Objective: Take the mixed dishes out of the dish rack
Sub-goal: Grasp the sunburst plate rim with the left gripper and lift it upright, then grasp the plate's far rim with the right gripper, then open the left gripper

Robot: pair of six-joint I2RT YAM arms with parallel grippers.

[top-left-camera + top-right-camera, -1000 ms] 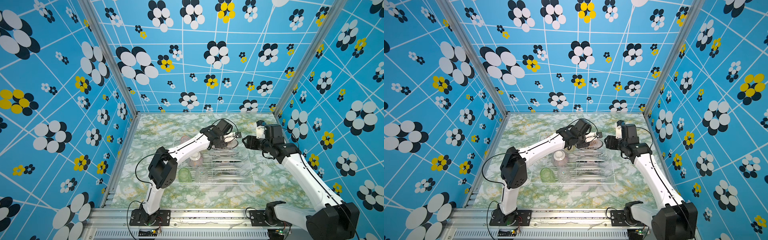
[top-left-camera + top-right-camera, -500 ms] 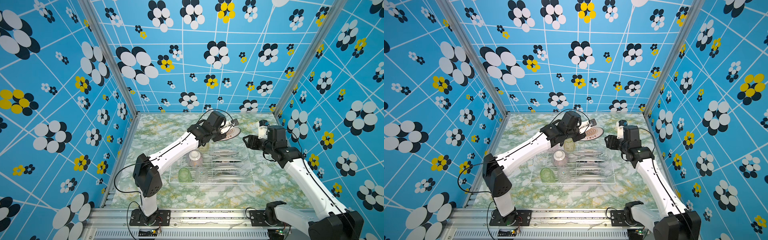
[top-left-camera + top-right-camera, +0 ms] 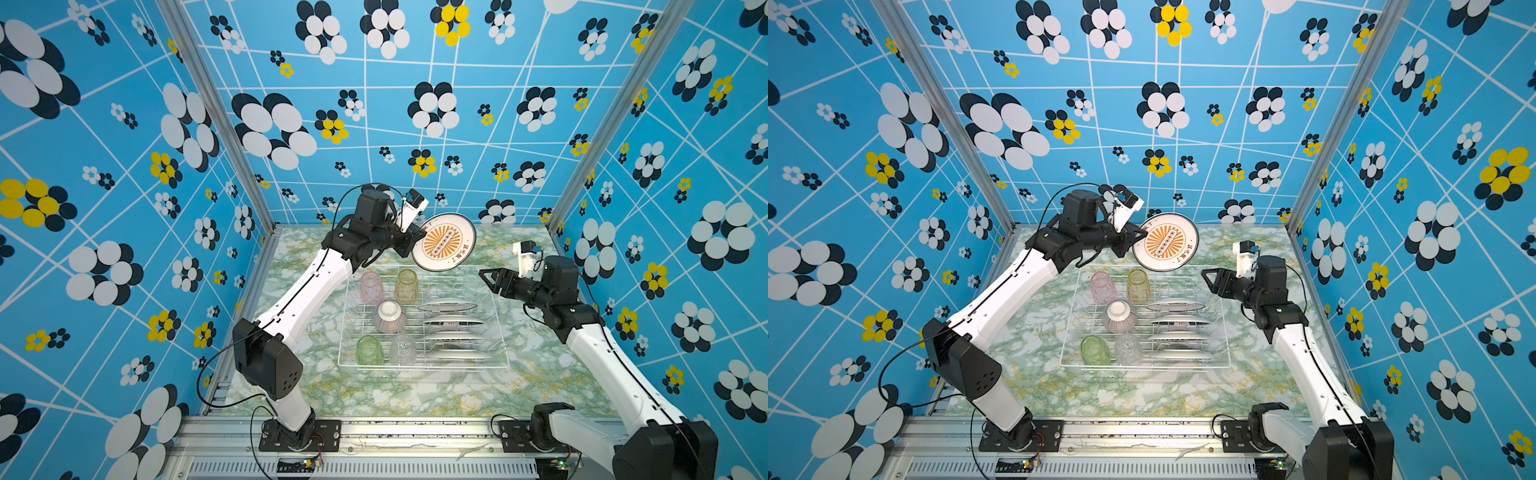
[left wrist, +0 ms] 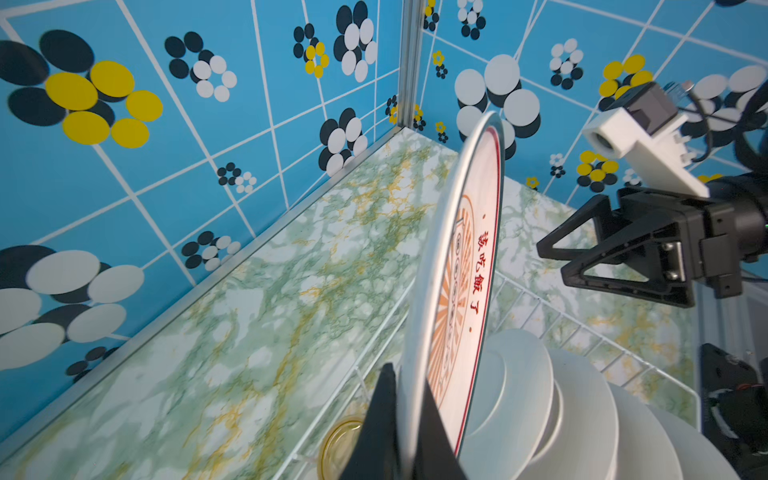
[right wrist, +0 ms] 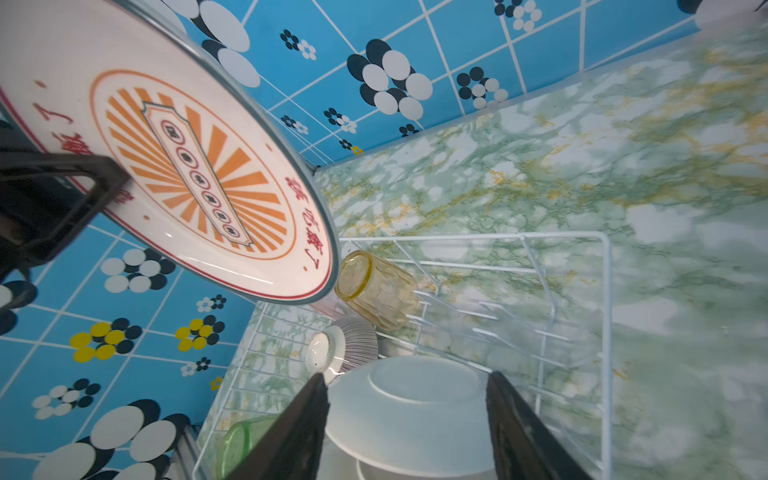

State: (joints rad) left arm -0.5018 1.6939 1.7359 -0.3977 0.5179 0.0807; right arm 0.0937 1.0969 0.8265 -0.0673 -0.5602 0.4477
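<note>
**Top views: left gripper [image 3: 409, 246] clamps white round green-rimmed plate [image 3: 444, 242] above white wire dish rack [image 3: 424, 367]**

In both top views the left gripper is closed on the plate's left edge. It holds the plate on edge in the air above the rack's far side, with the orange sunburst face turned toward the right gripper [image 3: 485, 277]. That gripper hovers near the rack's far right corner, jaws apart and empty. The rack rests on the green-veined marble tabletop [image 3: 374, 392].

On the rack's left side, a pink ribbed glass tumbler [image 3: 371, 287] and a yellow ribbed glass tumbler [image 3: 406, 286] stand at the far end. A pink-striped ribbed bowl [image 3: 390, 316] sits base-up in the middle. A green ribbed glass tumbler [image 3: 370, 350] and a clear ribbed glass tumbler [image 3: 402, 350] stand at the near end. A row of white plates [image 3: 453, 322] stands upright in the dividers on the right side.

Left wrist view: black fingers [image 4: 378, 436] pinch the held plate's rim from both sides. The row of white plates [image 4: 582, 415] stands just behind it. The right gripper [image 4: 550, 264] faces the printed side, well apart from it.

Right wrist view: the right gripper's fingers [image 5: 295, 440] stand wide apart with nothing between them, above the row of white plates [image 5: 415, 415]. The held plate hangs above the rack's far side.
</note>
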